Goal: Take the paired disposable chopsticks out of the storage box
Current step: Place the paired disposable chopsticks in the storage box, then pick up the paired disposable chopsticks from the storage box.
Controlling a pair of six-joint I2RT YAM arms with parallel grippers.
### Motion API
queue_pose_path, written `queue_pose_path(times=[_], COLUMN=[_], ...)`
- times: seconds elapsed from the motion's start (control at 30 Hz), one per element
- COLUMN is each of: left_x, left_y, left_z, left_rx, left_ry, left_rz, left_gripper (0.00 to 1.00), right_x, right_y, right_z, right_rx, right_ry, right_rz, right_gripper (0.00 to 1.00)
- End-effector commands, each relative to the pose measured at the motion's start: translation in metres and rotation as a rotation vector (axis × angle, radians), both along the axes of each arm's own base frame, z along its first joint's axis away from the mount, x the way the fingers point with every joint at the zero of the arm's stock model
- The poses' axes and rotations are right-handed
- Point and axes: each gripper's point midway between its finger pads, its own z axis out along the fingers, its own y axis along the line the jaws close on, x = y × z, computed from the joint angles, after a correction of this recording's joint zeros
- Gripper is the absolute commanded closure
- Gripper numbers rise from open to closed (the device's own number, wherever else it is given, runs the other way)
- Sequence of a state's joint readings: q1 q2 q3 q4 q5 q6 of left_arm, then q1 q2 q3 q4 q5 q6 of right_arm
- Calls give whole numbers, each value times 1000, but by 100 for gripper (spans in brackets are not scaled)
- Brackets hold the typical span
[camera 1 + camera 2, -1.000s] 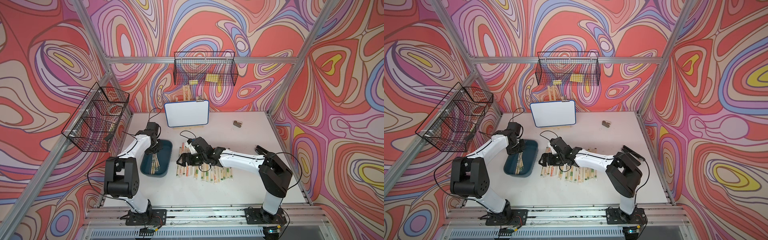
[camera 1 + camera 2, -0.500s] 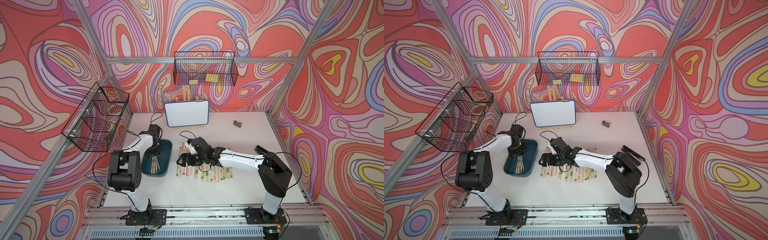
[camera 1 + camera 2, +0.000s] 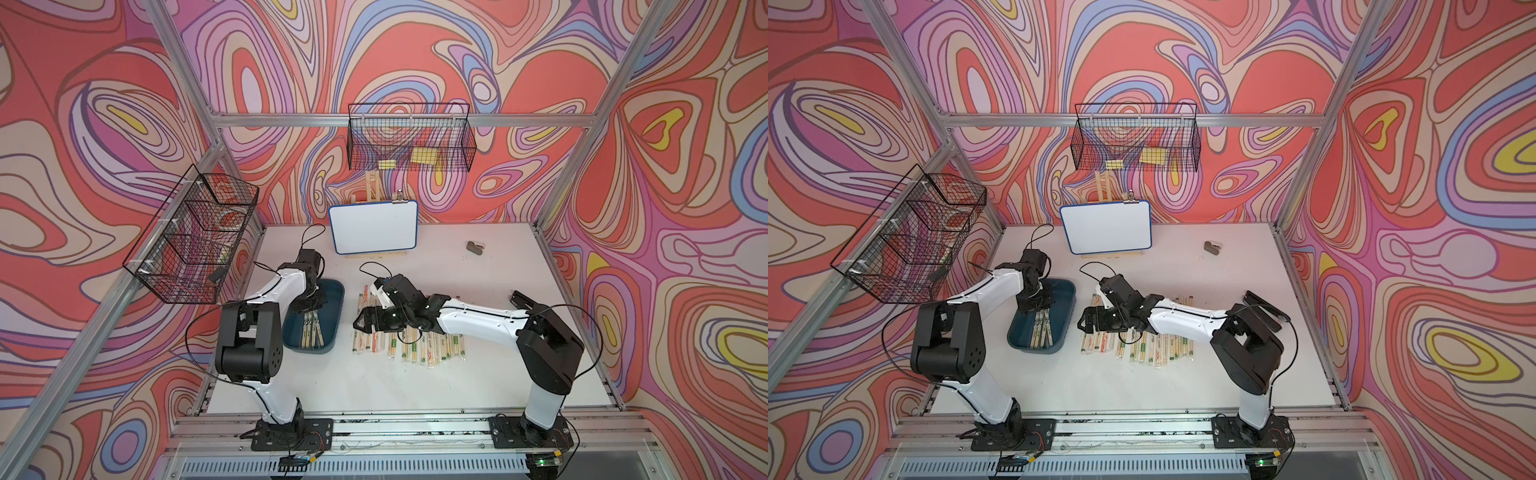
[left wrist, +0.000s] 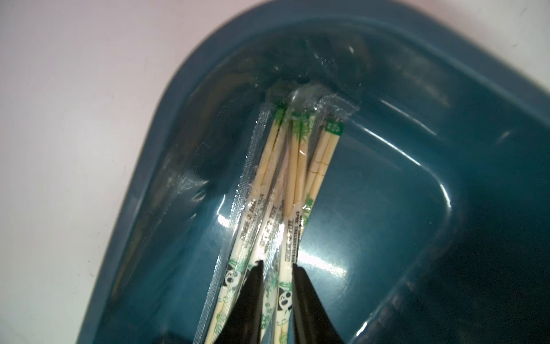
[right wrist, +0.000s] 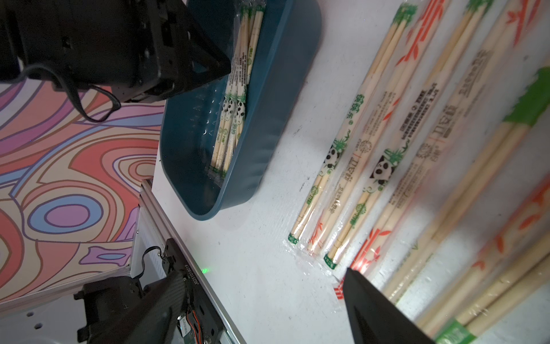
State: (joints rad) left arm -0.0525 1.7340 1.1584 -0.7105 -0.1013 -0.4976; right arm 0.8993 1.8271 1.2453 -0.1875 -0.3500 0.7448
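Straddling paired disposable chopsticks [image 4: 293, 172]: left tool [image 4: 276, 264]

The white bench [image 5: 262, 268] carries a teal box [image 5: 276, 119] and, near it, a row of sleeved chopsticks [image 5: 372, 155], printed green, panda or red-orange; a few panda-marked pairs [image 5: 235, 107] lie lengthwise inside the box, along the wall nearer the row; the black left arm [image 5: 119, 44] hangs over one end of the box; the right pincer [image 5: 384, 318] shows two black fingers, one tip over the sleeve ends; past the bench edge stand a metal rail [image 5: 154, 208], a black arm base [image 5: 134, 303] and a swirl-patterned wall [image 5: 68, 178].
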Motion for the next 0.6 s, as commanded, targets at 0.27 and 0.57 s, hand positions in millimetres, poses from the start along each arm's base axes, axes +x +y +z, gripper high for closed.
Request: queue_pose_path(times=[0.27,0.57], left_x=[-7,-9], left_y=[-6,-8], left_z=[-19,-31], left_rx=[-30,-22], left_ry=[36,67], left_rz=[6,2], left_gripper=[77,77], right_x=[0,0], right_y=[5,5], right_z=[-2,-2], right_rx=[-2,-1], right_ry=[-9,-11], right_rz=[14,14], right_gripper=[11,11])
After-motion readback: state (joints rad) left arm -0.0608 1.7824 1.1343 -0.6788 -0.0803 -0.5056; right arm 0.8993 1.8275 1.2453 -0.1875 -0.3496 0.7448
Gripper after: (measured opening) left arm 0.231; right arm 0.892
